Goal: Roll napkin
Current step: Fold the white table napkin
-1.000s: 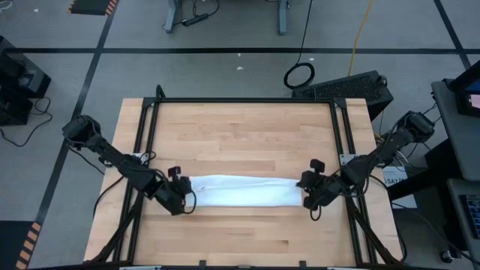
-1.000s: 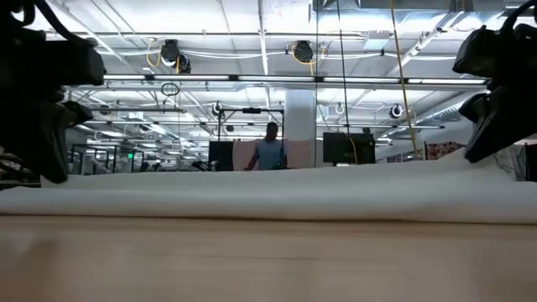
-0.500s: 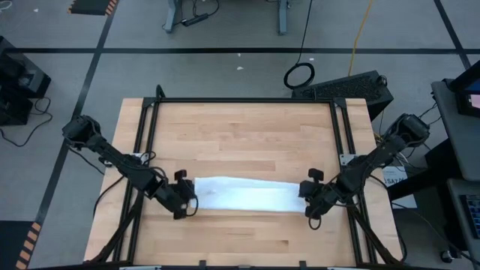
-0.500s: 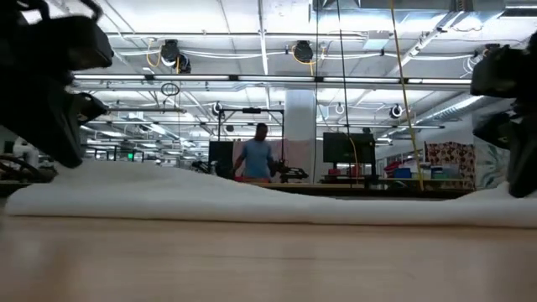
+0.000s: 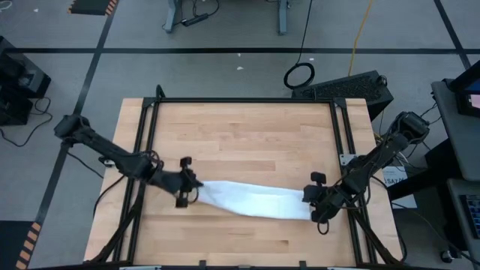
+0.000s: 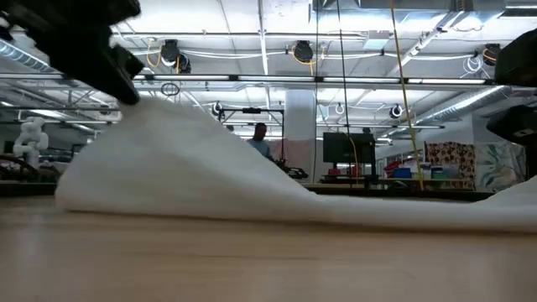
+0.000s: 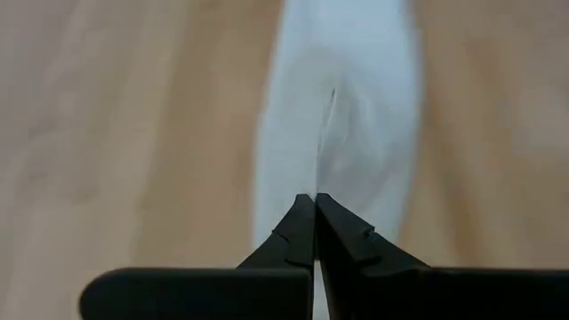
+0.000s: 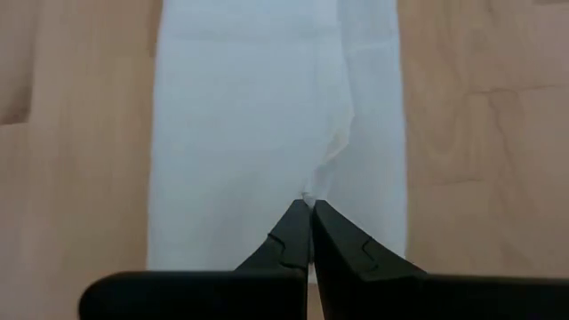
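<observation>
The white napkin [image 5: 255,200] lies as a long folded strip across the near half of the wooden table [image 5: 240,135], slanting a little toward the near right. My left gripper [image 5: 192,189] is shut on its left end, which is raised above the table in the low view [image 6: 151,143]. My right gripper [image 5: 315,205] is shut on its right end, low over the table. The strip's middle and right part [image 6: 377,210] rest on the wood. My left gripper pinches the napkin's left end [image 7: 327,173] between its two fingertips, coming from the table's left along the strip. That end is lifted clear and slopes down to the table; how many layers, I cannot tell. My right gripper pinches the napkin's right end [image 8: 313,188] between its two fingertips, coming from the table's right along the strip. A small crease runs from the fingertips. The end stays close to the table.
A black metal frame [image 5: 244,100] borders the table's far and side edges. Bare wood [image 5: 240,142] lies on the far side of the napkin. A person [image 6: 260,138] stands far off in the room behind.
My left gripper has gone up and a little toward the far edge, lifting the napkin's left end clear of the table. My right gripper has moved toward the near edge, dragging the right end with it. The strip now lies slanted, its middle still on the table.
</observation>
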